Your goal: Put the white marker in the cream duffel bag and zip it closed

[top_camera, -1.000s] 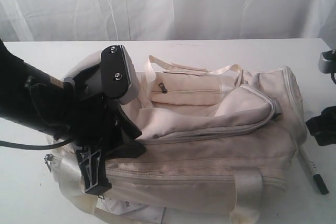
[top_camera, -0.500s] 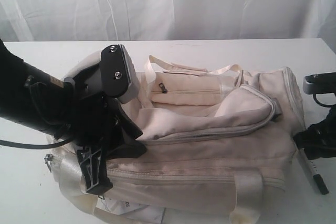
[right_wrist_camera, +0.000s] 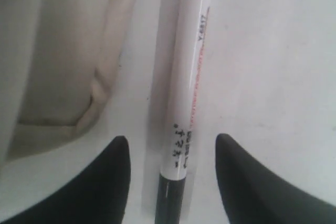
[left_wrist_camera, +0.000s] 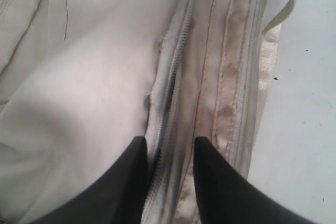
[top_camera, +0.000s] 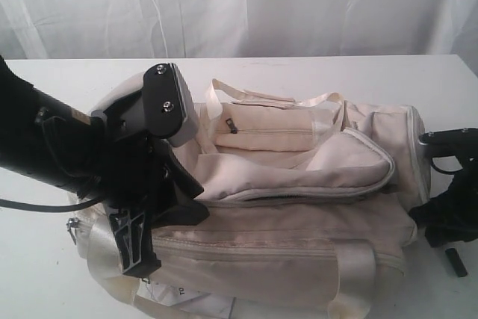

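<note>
On the white counter (top_camera: 336, 76), just off the right end of the cream duffel bag (top_camera: 299, 237), lies the white marker (right_wrist_camera: 186, 77). It lies flat, with its long axis running alongside the bag's end panel, close to it but with a strip of bare counter between. Its dark cap (top_camera: 455, 261) points toward the front of the exterior view, and that cap is all we get of it from there.

Over it hangs the right hand (right_wrist_camera: 170, 139), fingers spread wide, one on each side of the barrel. There is clear counter on both sides and no contact.

At the other end of the bag we see the left hand (left_wrist_camera: 169, 142) down on the fabric. Its two fingers straddle the grey zipper (left_wrist_camera: 176, 77) band, and we cannot tell whether they actually nip it.

The count is one marker, one bag and two hands.

The bag's top flap droops over the opening, so we cannot see what is inside. The marker is plainly outside it, on the counter.
</note>
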Controlling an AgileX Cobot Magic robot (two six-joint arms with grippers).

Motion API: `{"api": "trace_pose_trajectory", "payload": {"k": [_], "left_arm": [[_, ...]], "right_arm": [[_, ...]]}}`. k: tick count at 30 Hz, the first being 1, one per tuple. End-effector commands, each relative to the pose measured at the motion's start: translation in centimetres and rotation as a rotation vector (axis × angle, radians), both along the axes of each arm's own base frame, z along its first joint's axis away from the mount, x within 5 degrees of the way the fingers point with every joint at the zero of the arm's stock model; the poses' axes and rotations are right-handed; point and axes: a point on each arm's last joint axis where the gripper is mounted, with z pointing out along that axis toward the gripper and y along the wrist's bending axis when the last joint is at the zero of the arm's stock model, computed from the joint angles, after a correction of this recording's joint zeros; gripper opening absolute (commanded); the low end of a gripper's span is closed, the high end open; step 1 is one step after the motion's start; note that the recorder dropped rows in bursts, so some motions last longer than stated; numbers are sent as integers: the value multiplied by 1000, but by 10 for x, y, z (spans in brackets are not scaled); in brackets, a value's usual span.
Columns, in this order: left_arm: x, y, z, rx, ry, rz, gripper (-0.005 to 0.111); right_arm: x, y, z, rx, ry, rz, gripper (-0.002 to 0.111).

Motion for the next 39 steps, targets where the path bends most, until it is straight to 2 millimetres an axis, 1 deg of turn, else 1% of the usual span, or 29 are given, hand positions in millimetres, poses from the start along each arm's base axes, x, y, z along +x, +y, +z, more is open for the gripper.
{"api": "trace_pose_trajectory", "payload": {"k": [1, 2, 4, 10, 15, 17, 24, 26, 28, 36, 37, 39], "left_arm": [[-2, -2, 3, -20, 17, 3, 36], [-2, -2, 3, -21, 16, 4, 36], [-2, -2, 3, -21, 16, 4, 36], [0, -2, 3, -23, 2, 8, 36], [0, -2, 3, -23, 1, 9, 36], [0, -2, 3, -23, 1, 9, 36], [0, -2, 3, -23, 1, 9, 36], [0, -2, 3, -23, 1, 9, 36], [0, -2, 4, -24, -2, 12, 36], [0, -2, 4, -25, -5, 14, 36], [0, -2, 4, -25, -5, 14, 36], [0, -2, 4, -25, -5, 14, 36]], "right_arm": [[1, -2, -7, -11, 13, 13, 47], [1, -2, -8, -10, 15, 13, 47], [1, -2, -10, -10, 22, 13, 43], [0, -2, -11, -12, 31, 24, 23], [1, -2, -10, -11, 27, 17, 9], [1, -2, -10, -11, 27, 17, 6], [-3, -2, -9, -5, 66, 20, 2], [-5, -2, -4, -6, 55, 20, 1], [-6, -2, 6, -7, 23, 20, 1], [-23, 0, 52, -7, -79, 1, 1], [-28, -1, 63, -15, -113, 0, 1], [-34, 0, 73, -17, -140, -11, 1]]}}
